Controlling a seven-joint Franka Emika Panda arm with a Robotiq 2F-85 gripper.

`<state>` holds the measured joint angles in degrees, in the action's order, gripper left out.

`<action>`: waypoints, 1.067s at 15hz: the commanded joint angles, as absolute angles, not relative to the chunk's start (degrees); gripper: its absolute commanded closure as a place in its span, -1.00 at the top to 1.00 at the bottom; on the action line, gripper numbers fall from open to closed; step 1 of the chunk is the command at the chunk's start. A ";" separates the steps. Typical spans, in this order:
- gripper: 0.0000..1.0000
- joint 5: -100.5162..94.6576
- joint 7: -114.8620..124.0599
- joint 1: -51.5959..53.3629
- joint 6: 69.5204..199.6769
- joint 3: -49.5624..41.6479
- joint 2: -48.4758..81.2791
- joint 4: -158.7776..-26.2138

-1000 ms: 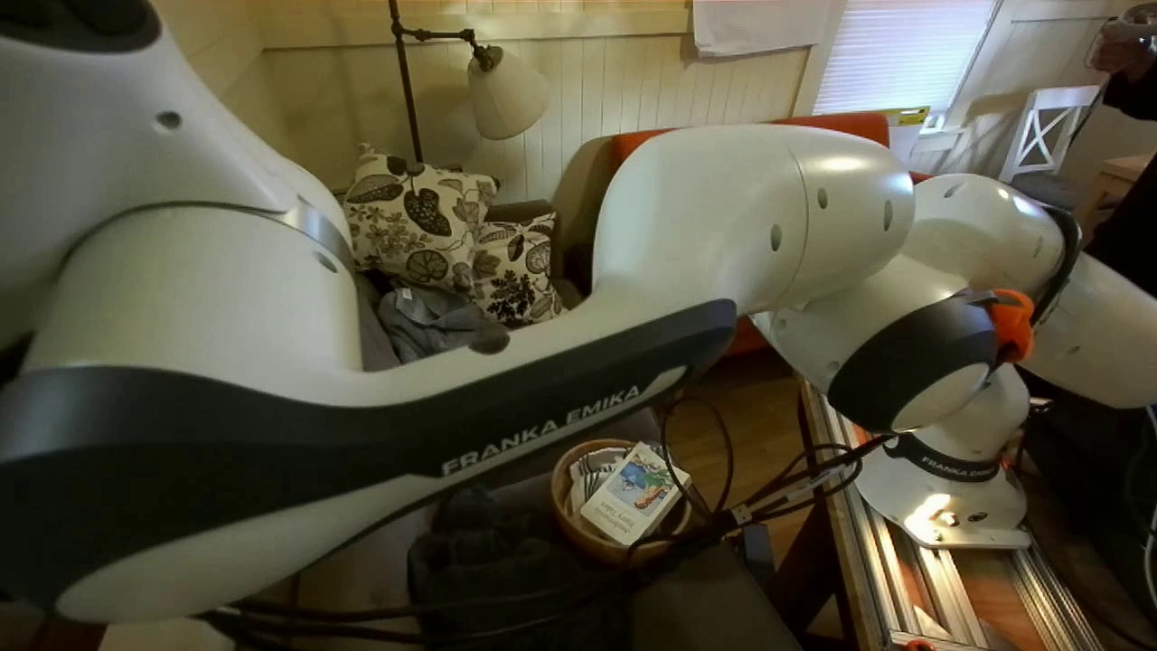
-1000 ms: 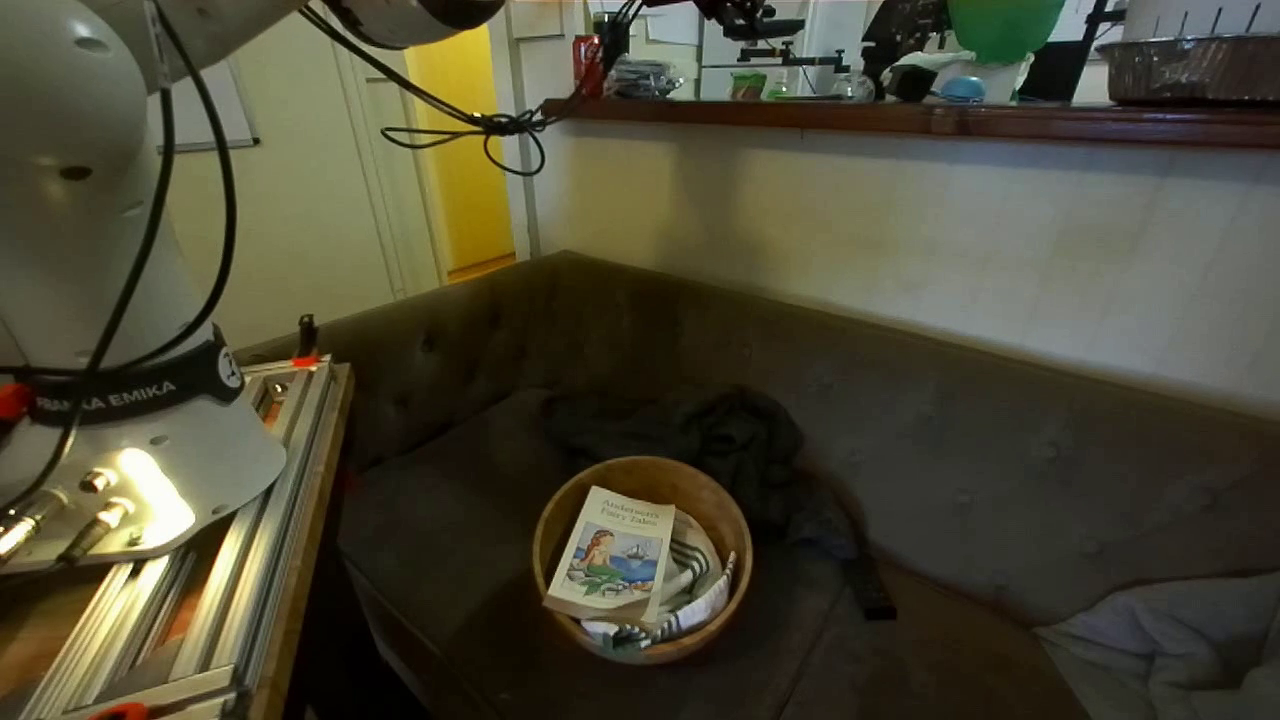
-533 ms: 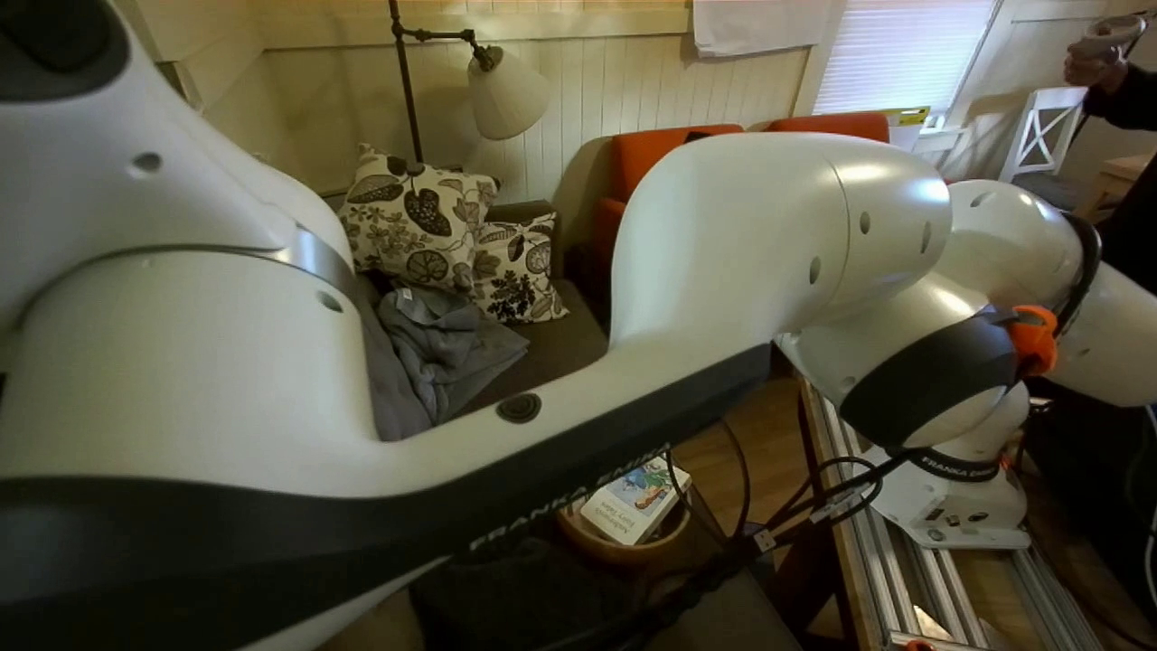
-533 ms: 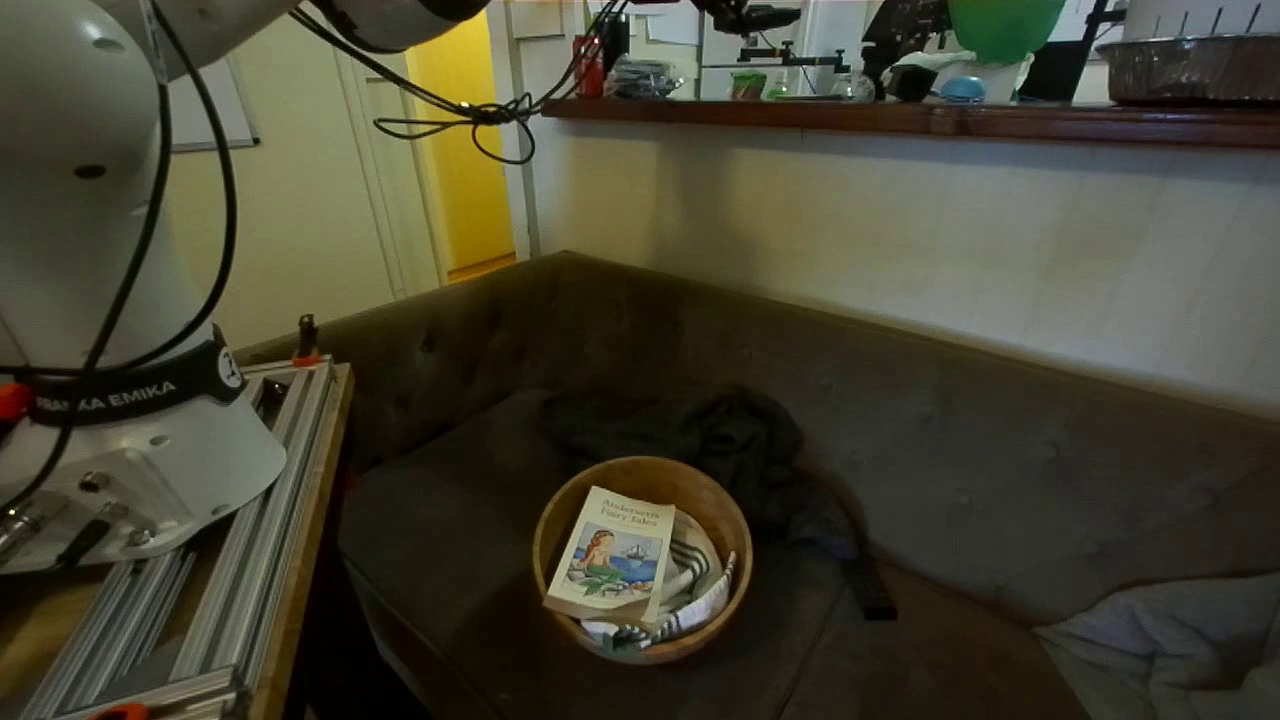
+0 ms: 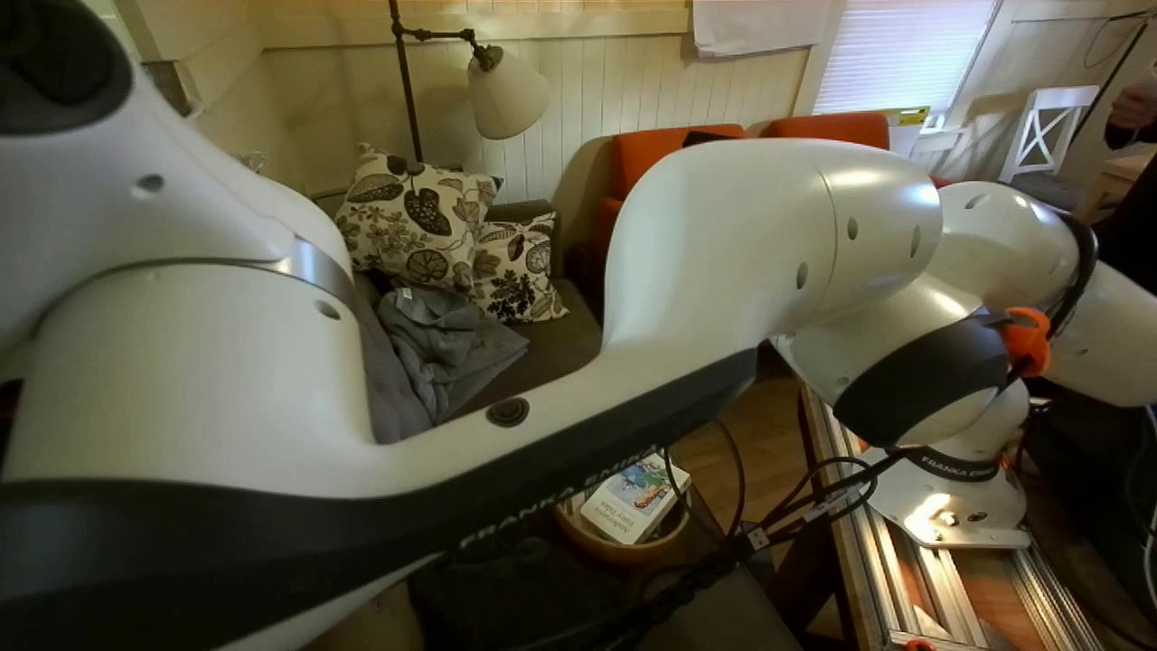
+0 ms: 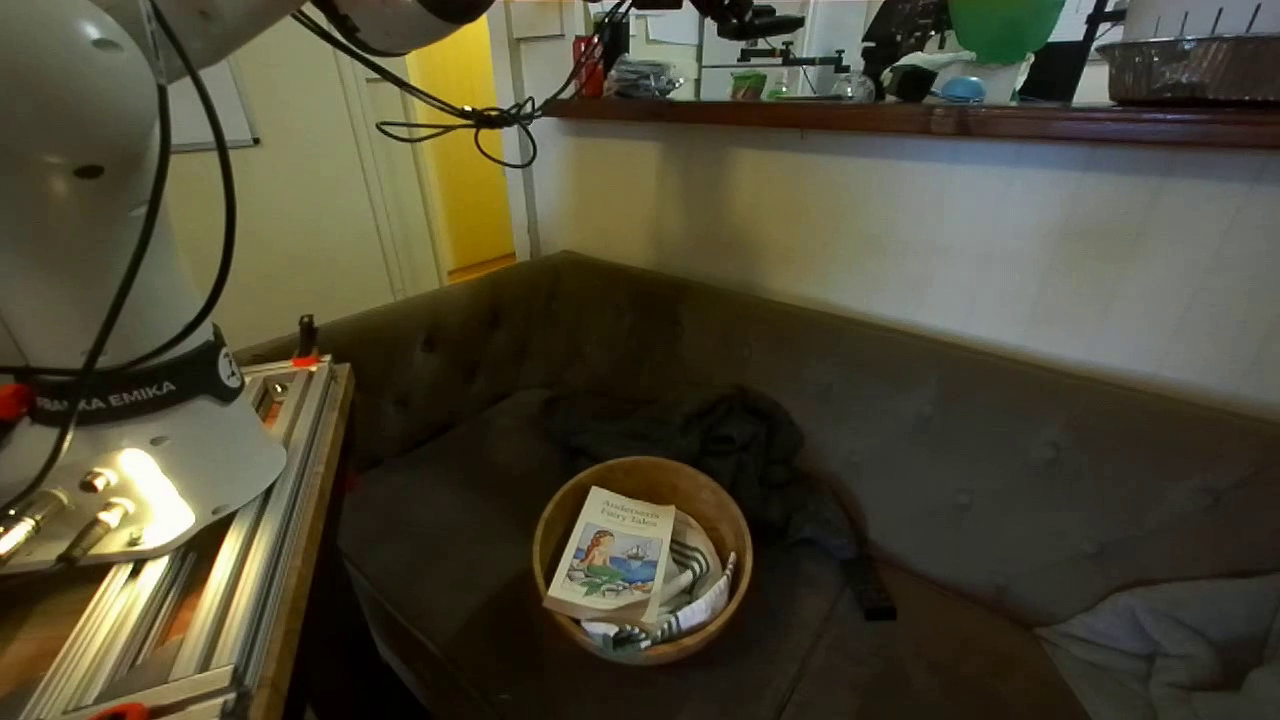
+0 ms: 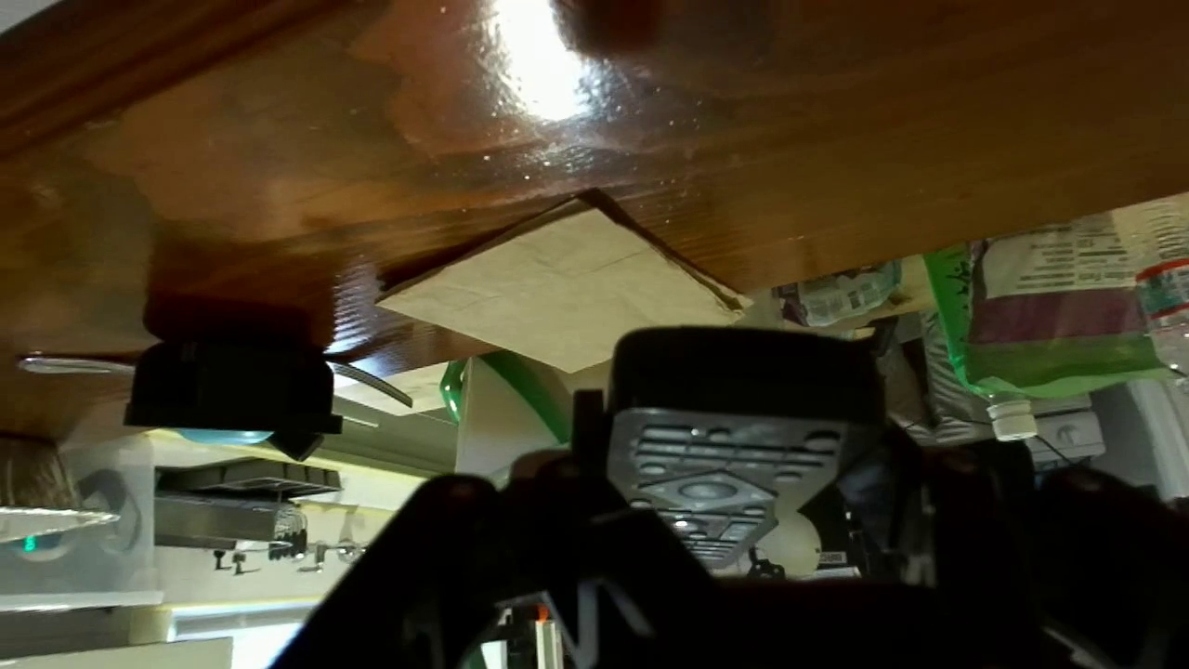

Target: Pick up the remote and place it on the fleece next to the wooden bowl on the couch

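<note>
The jaws, pinching the remote (image 7: 729,437), hang higher than the tabletop (image 6: 820,116) edge, while the bowl (image 6: 706,490) (fleece (image 6: 745,432) just behind it) has open couch (image 6: 450,520) on either side.

My arm (image 5: 714,244) is glossy white and rounded, with charcoal panels (image 5: 226,551), dark round recesses (image 5: 802,275) and a silvery ring (image 5: 312,262). I read FRANKA EMIKA on its black band (image 6: 150,398); black cables (image 6: 490,118) bunch into loops, one orange piece (image 5: 1029,341) stands out, and my tool (image 7: 738,451) looks nearly black.
</note>
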<state>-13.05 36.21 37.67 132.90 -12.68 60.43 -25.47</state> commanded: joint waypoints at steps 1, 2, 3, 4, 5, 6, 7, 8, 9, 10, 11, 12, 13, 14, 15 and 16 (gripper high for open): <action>-0.27 -15.47 44.93 36.41 131.88 -15.79 59.30 -25.45; -0.27 -15.90 47.48 36.06 131.71 -16.78 59.14 -25.44; -0.27 -16.24 48.79 35.62 131.48 -17.33 59.12 -25.43; -0.27 -16.33 48.02 35.10 131.35 -17.12 58.93 -25.43; -0.27 -16.53 47.42 34.64 131.33 -17.02 58.88 -25.43; -0.27 -16.29 46.33 34.18 131.64 -16.39 58.86 -25.43; -0.27 -16.08 45.89 33.84 131.79 -16.01 58.87 -25.43; -0.27 -15.85 44.96 33.60 132.11 -15.51 58.87 -25.42; -0.27 -15.94 44.89 33.60 132.26 -15.47 58.95 -25.43; -0.27 -15.36 43.58 33.24 134.00 -14.55 59.06 -25.43; -0.27 -14.76 43.20 33.00 135.70 -13.73 59.22 -25.43; -0.27 -14.15 45.27 32.77 137.96 -13.24 59.42 -25.43; -0.27 -13.66 49.13 32.59 140.12 -13.17 59.57 -25.44; -0.27 -13.16 50.13 32.36 141.83 -12.47 59.61 -25.44; -0.27 -11.30 47.25 31.59 143.33 -9.56 59.62 -25.45; -0.27 -10.50 46.38 31.31 142.58 -8.32 59.47 -25.46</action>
